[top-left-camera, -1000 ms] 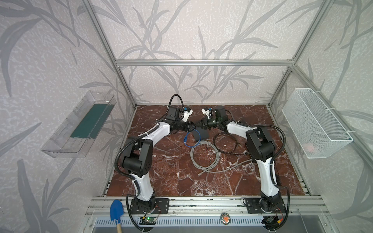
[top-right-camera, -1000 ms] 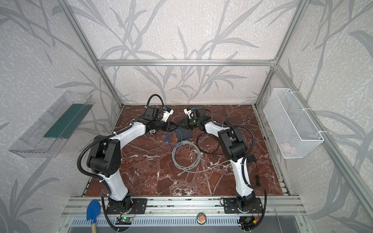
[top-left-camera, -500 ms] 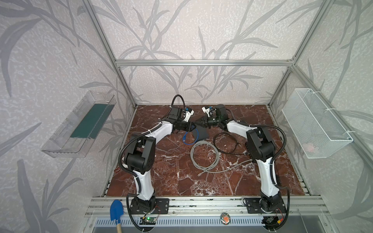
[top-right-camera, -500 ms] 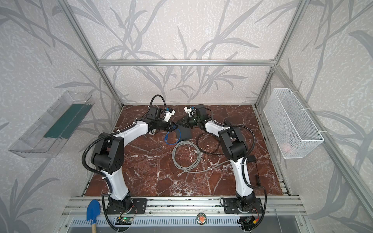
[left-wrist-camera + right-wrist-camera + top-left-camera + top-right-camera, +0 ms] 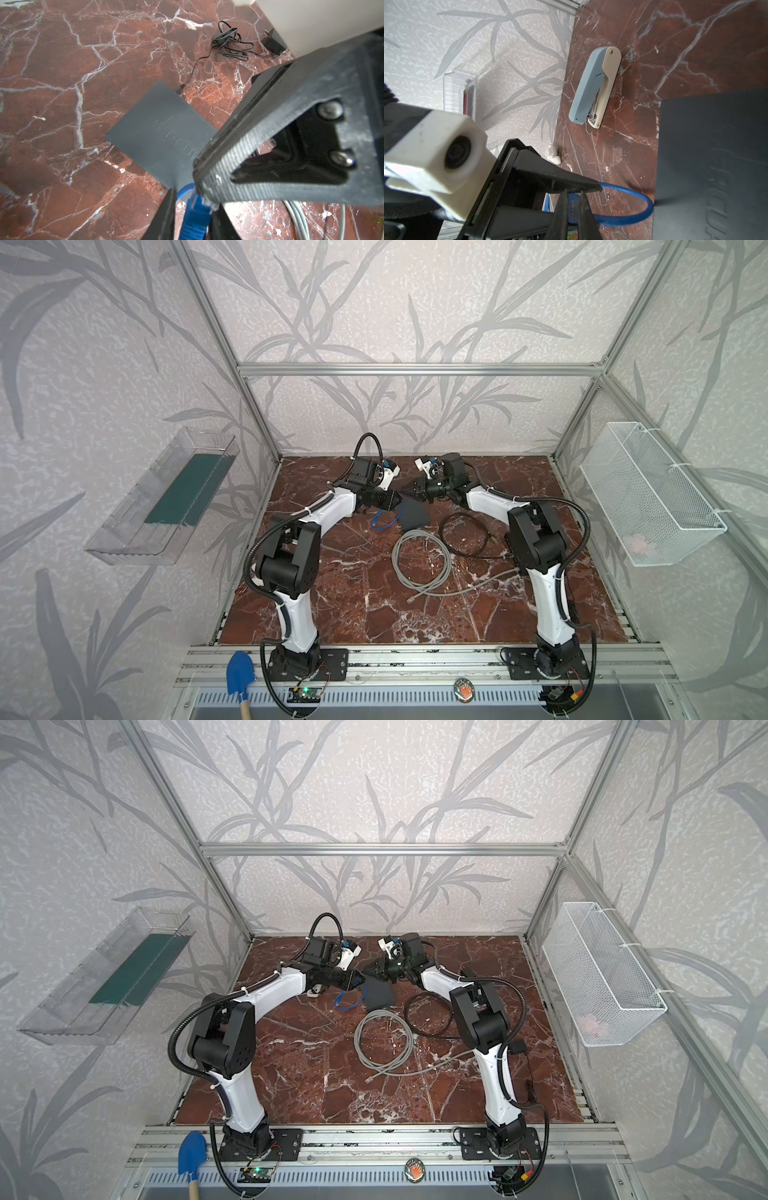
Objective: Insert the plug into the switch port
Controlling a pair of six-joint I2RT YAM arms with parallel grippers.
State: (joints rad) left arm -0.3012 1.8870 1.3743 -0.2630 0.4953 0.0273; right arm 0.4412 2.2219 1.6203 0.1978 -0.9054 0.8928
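Left gripper [image 5: 193, 205] pinches blue Ethernet plug [image 5: 195, 217] at frame bottom, right gripper [image 5: 573, 196] slightly open; square plug to network switch [image 5: 158, 133] port, push slowly.

The red, white-veined marble tabletop [image 5: 332, 593] bears a flat dark grey switch [image 5: 414, 514] with a blue cable [image 5: 623, 222] looping just beside it. Nearer lie a grey cable coil [image 5: 397, 560] and a black cable loop [image 5: 441, 529]. A pale blue stapler [image 5: 593, 87] lies by an edge — a tangled thin cord [image 5: 230, 41] and its adapter [image 5: 272, 42] lie well apart from it.
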